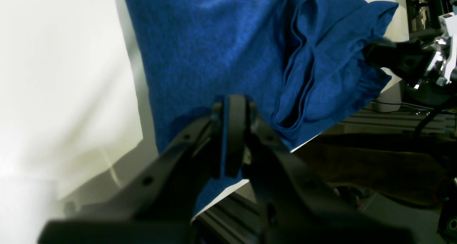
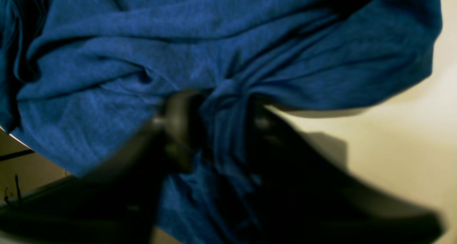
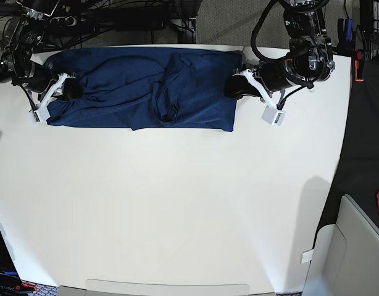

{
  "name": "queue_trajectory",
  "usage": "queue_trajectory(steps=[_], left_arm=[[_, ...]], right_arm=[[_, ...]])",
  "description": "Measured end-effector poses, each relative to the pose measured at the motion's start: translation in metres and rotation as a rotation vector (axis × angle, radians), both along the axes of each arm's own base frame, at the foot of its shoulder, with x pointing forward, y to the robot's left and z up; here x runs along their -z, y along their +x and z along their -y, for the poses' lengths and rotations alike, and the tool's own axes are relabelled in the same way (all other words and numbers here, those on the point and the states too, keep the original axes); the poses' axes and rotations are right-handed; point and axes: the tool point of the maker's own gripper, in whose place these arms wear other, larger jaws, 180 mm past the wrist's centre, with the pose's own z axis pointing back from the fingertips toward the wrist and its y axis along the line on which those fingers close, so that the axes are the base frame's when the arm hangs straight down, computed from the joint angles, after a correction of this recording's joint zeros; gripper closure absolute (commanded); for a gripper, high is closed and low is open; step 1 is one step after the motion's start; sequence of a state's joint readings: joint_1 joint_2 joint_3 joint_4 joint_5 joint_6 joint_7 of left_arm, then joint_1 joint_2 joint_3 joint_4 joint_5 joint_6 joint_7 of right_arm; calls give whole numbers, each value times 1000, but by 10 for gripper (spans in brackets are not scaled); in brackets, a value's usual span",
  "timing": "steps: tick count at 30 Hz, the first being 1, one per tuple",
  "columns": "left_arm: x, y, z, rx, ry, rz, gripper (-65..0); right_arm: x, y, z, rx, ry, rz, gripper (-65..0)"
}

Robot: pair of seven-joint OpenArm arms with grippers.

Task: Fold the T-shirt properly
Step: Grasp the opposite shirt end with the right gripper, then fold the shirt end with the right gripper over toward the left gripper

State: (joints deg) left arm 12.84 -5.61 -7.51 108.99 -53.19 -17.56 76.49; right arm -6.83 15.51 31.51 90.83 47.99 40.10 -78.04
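base view, left to right. the right hand point(image 3: 71, 90) is sitting at the shirt's point(image 3: 140, 86) left end, near the far edge of the tabletop point(image 3: 177, 209). in its wrist view, blurred, a bunched ridge of blue cloth is running between the two dark fingers point(image 2: 178, 111), which are standing narrow on either side of it and appear to be pinching it. the shirt is lying as a long flat band along the tabletop's far edge, with a folded pleat showing just right of its middle. the left hand point(image 3: 234, 87) is hovering over the shirt's right end. in its wrist view the left hand point(image 1: 228, 140) is showing its jaws pressed together with no cloth caught between them, at the tabletop's edge.
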Motion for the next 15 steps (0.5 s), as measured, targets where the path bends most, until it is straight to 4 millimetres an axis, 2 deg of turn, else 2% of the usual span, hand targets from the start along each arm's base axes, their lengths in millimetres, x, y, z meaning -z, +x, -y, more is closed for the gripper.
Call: queue_trajectory(steps=[2,3,7,12,15], left_arm=[[0,0,0,0,0,0,0],[0,0,0,0,0,0,0],[0,0,0,0,0,0,0],[0,0,0,-1,1,0,0],[0,0,0,-1,0,0,0]], right_arm=[[1,-2,1,1,-1,-6,-32],[1,-2,1,-1,-3,-9,-25],[0,-3,7,21,-4,-9,-23],[-12,-8,35,132,25,26,-23],[-26,2,46,139,20,63,-23]])
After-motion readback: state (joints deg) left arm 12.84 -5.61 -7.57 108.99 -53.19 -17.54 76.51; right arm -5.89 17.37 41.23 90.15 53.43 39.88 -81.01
